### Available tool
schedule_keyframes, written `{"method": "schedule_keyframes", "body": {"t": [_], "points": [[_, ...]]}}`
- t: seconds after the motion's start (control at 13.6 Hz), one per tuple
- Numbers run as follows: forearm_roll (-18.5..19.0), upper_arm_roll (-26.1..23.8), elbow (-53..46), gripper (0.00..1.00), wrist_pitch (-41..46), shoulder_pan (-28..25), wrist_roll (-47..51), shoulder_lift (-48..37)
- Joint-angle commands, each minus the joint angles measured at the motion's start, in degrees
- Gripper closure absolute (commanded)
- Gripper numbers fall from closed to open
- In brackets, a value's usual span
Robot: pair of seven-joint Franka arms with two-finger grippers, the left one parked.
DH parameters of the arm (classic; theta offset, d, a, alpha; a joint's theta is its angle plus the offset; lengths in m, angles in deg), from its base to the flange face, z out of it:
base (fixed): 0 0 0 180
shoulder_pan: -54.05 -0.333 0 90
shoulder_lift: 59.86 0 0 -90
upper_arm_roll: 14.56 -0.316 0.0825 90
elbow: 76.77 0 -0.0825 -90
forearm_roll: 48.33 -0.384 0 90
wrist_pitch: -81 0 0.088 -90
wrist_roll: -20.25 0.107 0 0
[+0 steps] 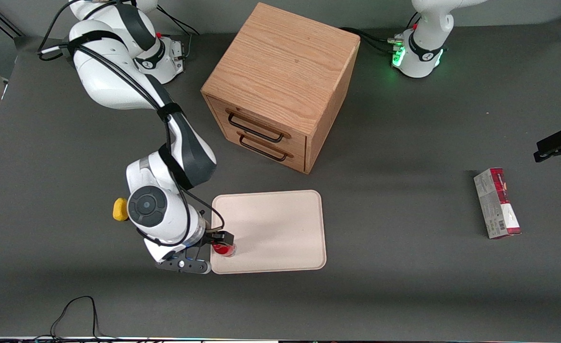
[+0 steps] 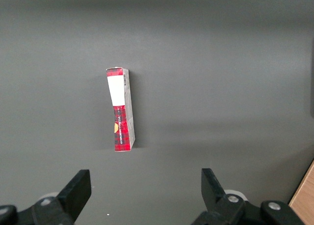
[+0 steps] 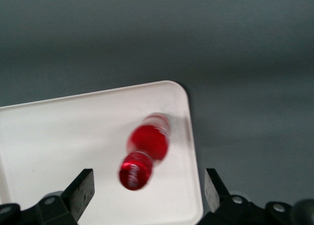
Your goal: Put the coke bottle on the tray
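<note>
The coke bottle point(image 1: 224, 249) stands on the tray point(image 1: 280, 224), right in the corner nearest the front camera at the working arm's end. From the wrist camera its red cap point(image 3: 135, 170) points up toward the lens and its base point(image 3: 157, 121) sits on the cream surface close to the rim point(image 3: 195, 185).

The gripper point(image 1: 213, 245) hangs just above the bottle, its fingers point(image 3: 81, 190) spread wide on either side and touching nothing, so the bottle is let go and stands on its own.

A yellow lump point(image 1: 120, 209) lies on the dark table point(image 1: 404, 286) beside the arm, off the tray. The wooden cabinet point(image 1: 280, 85) sits farther from the front camera than the tray, its two drawers closed. A red-and-grey box point(image 1: 497, 203) lies well apart, toward the parked arm's end of the table.
</note>
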Motion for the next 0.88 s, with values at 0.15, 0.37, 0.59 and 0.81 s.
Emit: {"method": "schedule_keyframes", "body": {"t": [0.15,0.37,0.59,0.81], "points": [[-3.90,-0.34,11.95,0.00,6.48,4.67,-3.55,-12.46],[-7.70,0.02,23.82,0.00,6.48,8.71,-10.49,-23.11],[-8.15,0.37,33.41,0.00,6.48,11.53,-14.45,-31.64],[-10.86,5.10,44.47,0.00,3.24,11.45,-19.45,-41.03]]}}
